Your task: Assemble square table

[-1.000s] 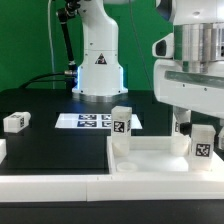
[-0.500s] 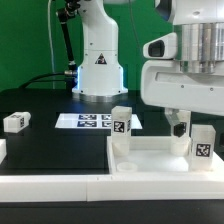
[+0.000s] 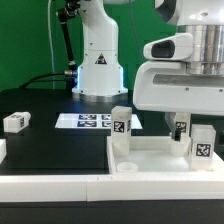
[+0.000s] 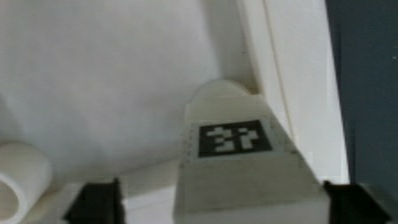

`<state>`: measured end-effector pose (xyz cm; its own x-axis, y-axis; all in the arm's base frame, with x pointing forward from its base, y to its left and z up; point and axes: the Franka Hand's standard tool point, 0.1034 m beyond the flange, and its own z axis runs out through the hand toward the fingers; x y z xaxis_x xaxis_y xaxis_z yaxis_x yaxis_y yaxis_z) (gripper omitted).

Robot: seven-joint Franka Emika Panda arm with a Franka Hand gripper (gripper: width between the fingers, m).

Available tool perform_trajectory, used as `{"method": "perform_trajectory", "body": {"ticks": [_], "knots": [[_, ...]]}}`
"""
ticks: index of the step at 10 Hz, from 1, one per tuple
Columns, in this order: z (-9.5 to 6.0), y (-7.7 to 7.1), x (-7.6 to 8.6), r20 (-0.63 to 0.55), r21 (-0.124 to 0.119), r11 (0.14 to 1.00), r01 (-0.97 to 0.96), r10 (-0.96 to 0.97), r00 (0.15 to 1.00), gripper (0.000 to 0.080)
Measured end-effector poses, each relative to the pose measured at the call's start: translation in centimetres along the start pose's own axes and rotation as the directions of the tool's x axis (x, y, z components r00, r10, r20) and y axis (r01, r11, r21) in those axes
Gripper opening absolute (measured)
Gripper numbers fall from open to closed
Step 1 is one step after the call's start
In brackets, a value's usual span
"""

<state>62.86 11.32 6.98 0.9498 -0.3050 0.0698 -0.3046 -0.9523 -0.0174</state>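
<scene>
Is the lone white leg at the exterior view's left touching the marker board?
Apart. The exterior view shows a strip of bare black table between the leg and the marker board.

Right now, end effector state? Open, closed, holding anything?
End effector: open, fingers straddling a tagged table leg, gap showing on one side; not gripping it.
</scene>
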Motion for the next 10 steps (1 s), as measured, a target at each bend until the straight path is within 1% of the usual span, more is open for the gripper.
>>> {"method": "perform_trajectory", "body": {"ticks": [1, 2, 4, 5, 6, 7, 8, 10], "knots": [[0.00, -0.05, -0.02, 0.001, 0.003, 0.998, -0.060, 0.060, 0.998, 0.0376], [0.01, -0.09, -0.05, 0.002, 0.004, 0.989, -0.147, 0.147, 0.989, 0.0290], [0.01, -0.12, -0.06, 0.003, 0.004, 0.968, -0.252, 0.252, 0.968, 0.0290], [0.06, -0.28, -0.22, 0.007, 0.003, 0.930, -0.368, 0.368, 0.930, 0.0290], [0.00, -0.49, -0.45, 0.019, -0.005, 0.862, -0.507, 0.507, 0.862, 0.0290], [-0.16, -0.40, -0.23, 0.038, -0.003, 0.789, -0.614, 0.613, 0.789, 0.0290], [0.03, -0.32, -0.21, 0.055, 0.005, 0.701, -0.713, 0.712, 0.700, 0.0290], [0.12, -0.58, -0.28, 0.077, -0.005, 0.473, -0.881, 0.879, 0.471, 0.0290]]}}
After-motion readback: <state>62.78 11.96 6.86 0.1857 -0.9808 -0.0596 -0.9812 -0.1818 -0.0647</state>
